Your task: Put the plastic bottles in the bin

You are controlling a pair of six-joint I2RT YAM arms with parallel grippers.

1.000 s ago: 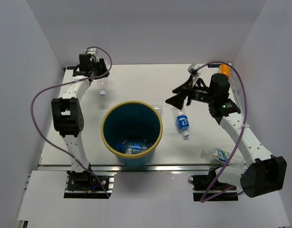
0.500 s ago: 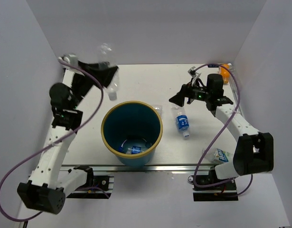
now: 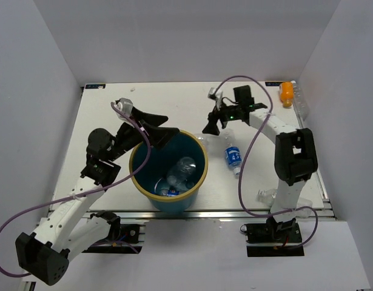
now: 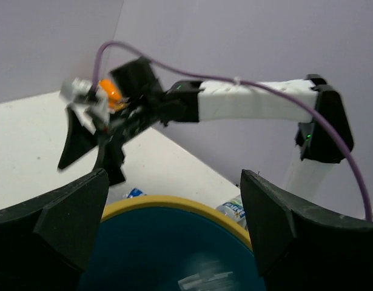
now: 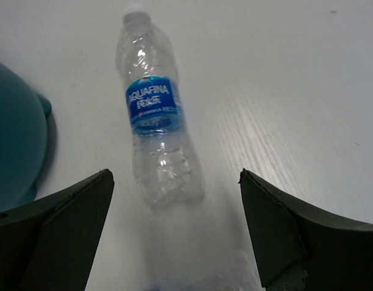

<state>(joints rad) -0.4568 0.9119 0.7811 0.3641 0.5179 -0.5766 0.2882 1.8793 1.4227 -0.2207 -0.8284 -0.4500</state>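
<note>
The teal bin [image 3: 133, 165] with a tan rim stands at the table's middle front. Several plastic bottles lie in it, a clear one [image 3: 181, 170] on top. My left gripper [image 3: 167, 134] hangs open over the bin's back-left rim [image 4: 174, 203], empty [image 4: 173, 176]; a blurred bottle [image 4: 204, 280] shows below it. My right gripper [image 3: 215, 126] is open behind the bin's right side, empty [image 5: 175, 176]. A blue-labelled bottle [image 5: 154, 121] lies on the table ahead of it [image 3: 233, 157]. An orange-filled bottle [image 3: 286, 92] lies far back right.
A clear bottle [image 3: 201, 140] lies against the bin's back-right rim. Another clear bottle [image 3: 301, 104] lies by the orange one. A labelled bottle [image 3: 266, 195] lies near the front right, partly behind the right arm. White walls close in three sides.
My left arm swung from the back left to the bin and its jaws opened; the clear bottle it carried now lies in the bin. My right gripper moved left toward the bin, still open.
</note>
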